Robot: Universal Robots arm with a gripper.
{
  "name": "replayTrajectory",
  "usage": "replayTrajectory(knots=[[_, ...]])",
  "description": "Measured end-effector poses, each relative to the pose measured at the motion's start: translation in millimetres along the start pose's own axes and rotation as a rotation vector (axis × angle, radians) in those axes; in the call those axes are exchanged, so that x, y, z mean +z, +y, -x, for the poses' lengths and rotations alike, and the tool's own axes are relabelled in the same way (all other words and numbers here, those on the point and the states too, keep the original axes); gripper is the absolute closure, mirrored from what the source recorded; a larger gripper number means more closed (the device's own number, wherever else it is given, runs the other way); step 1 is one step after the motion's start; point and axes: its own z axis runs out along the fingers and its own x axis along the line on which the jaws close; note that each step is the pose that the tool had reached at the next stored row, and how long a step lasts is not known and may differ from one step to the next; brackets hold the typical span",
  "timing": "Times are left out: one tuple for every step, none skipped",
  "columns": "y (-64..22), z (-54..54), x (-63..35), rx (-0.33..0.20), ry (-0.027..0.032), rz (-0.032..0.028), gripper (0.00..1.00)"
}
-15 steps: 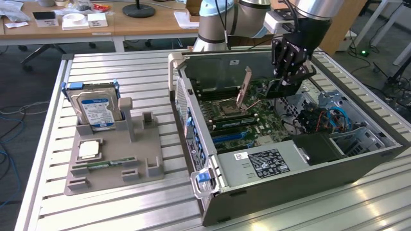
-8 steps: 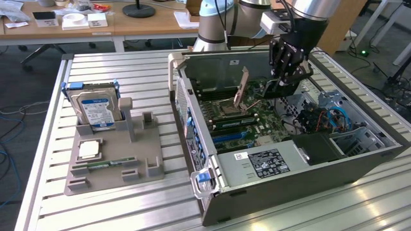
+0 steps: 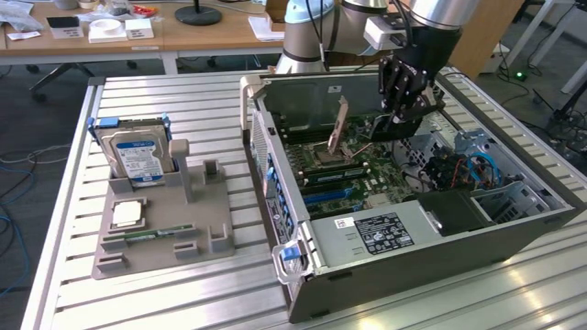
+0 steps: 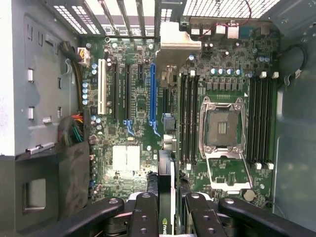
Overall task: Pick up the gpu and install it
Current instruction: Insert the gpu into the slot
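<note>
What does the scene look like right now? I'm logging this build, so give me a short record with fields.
gripper: shut on the gpu, inside the open computer case
gpu: upright, edge-on between the fingers, over the motherboard
blue slot: bare, beside the card
hard drive: standing in the grey holder outside the case

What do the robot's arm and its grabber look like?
The arm is made of shiny silver tubes with light blue caps on the joints. A small white box sits by the wrist. The gripper is black, and its fingers are jointed bars dotted with round bolts.
</note>
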Motion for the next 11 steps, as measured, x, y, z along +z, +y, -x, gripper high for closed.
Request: replayTrajectory(knots=[[0.7, -0.4, 0.0, 0.000, -0.0003, -0.0001, 0.74], [1.2, -0.8, 0.1, 0.000, -0.0009, -0.0001, 0.74], [1.9, -2.2, 0.5, 0.000, -0.0041, 0.0000, 0.74], [3.0, -3.3, 1.1, 0.000, -0.0081, 0.0000, 0.74], [3.5, -3.5, 1.5, 0.000, -0.0098, -0.0001, 0.74], [4.0, -3.6, 1.8, 0.000, -0.0109, -0.0001, 0.74], [4.6, -3.6, 2.3, 0.000, -0.0120, -0.0001, 0.74], [5.3, -3.6, 3.1, 0.000, -0.0127, -0.0001, 0.74], [6.0, -3.6, 4.3, 0.000, -0.0133, -0.0001, 0.74], [6.6, -3.7, 5.5, 0.000, -0.0135, 0.0000, 0.74], [7.3, -3.7, 6.9, 0.000, -0.0140, 0.0000, 0.74]])
